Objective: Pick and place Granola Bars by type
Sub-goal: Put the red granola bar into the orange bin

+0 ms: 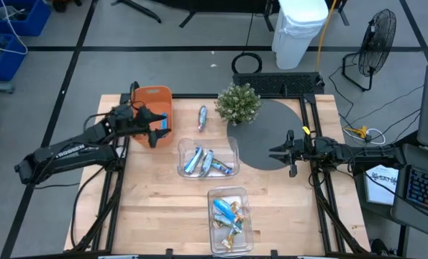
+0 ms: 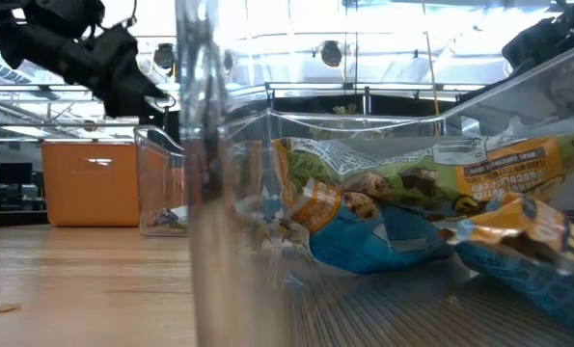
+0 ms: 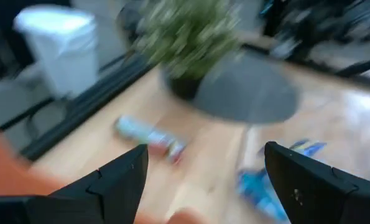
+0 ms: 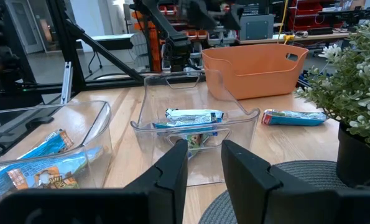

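From above, the left gripper (image 1: 155, 129) hovers at the near edge of the orange bin (image 1: 153, 101), at the table's left rear, its fingers spread wide with nothing between them; its own wrist view confirms the gap, with both dark fingers (image 3: 119, 180) far apart and wood and bars visible beyond, though that picture is smeared. The right gripper (image 1: 288, 152) waits over the round grey mat (image 1: 271, 137) on the table's right side, its fingers (image 4: 172, 171) a narrow way apart and holding nothing. The granola bars lie in four places: several blue-and-silver ones in the middle clear bin (image 1: 206, 160), a mixed heap of blue and gold ones in the near clear bin (image 1: 230, 216), one in the orange bin, and a single bar (image 1: 202, 117) loose on the wood between the orange bin and the potted plant (image 1: 238, 103). The right wrist view shows what the overhead cannot: the loose bar (image 4: 295, 116) has a reddish end, and the middle bin (image 4: 194, 121) has tall see-through walls with a bar lying flat inside. The low view looks straight through the near bin's wall (image 2: 205, 173) at crumpled blue and gold wrappers (image 2: 393, 222), with the orange bin (image 2: 89, 181) standing beyond on the left.
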Robot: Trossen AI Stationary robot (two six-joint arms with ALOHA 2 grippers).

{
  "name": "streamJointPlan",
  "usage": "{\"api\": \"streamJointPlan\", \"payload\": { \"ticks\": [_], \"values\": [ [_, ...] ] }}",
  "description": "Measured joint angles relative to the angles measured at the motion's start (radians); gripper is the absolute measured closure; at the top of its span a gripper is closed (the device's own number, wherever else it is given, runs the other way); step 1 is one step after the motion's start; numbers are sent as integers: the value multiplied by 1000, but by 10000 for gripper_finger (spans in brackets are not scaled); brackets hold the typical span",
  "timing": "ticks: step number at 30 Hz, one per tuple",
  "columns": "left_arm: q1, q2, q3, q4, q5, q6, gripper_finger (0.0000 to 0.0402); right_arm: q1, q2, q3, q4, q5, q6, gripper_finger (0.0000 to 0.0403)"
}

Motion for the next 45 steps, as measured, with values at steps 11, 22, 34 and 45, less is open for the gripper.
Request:
{"api": "streamJointPlan", "payload": {
  "ticks": [11, 22, 34, 45],
  "values": [
    [-61, 106, 3, 410, 102, -241, 77, 0, 0, 0, 0, 0, 0, 314],
    [-93, 597, 451, -68, -44, -220, 78, 0, 0, 0, 0, 0, 0, 314],
    [-140, 1042, 792, -337, -157, -186, 78, 0, 0, 0, 0, 0, 0, 314],
    [-176, 1230, 802, -317, -298, -268, 78, 0, 0, 0, 0, 0, 0, 314]
  ]
}}
